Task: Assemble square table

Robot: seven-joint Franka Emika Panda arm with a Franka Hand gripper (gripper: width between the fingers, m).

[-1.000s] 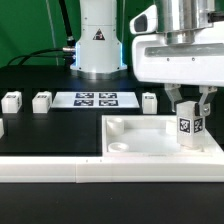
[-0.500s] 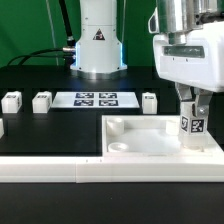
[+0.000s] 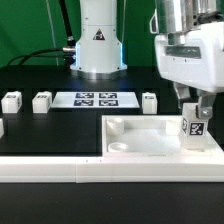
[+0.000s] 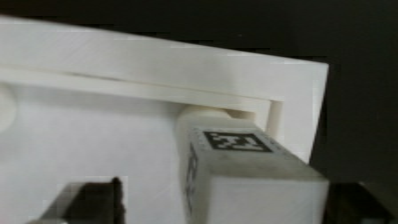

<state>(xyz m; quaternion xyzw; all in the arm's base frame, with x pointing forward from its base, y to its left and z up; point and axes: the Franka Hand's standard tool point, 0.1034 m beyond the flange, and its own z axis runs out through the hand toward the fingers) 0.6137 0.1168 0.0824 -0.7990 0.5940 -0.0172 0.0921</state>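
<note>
1. Leg upright in corner of table top, 3 o'clock in ext. view; prob. seated for screwing in.
2. Gripper straddles leg, jaws parted, nothing held; finger clear of it.
3. Spare leg parked at 10 o'clock, w/in reach.

Bright, even lighting; the wrist view is softly blurred.
</note>
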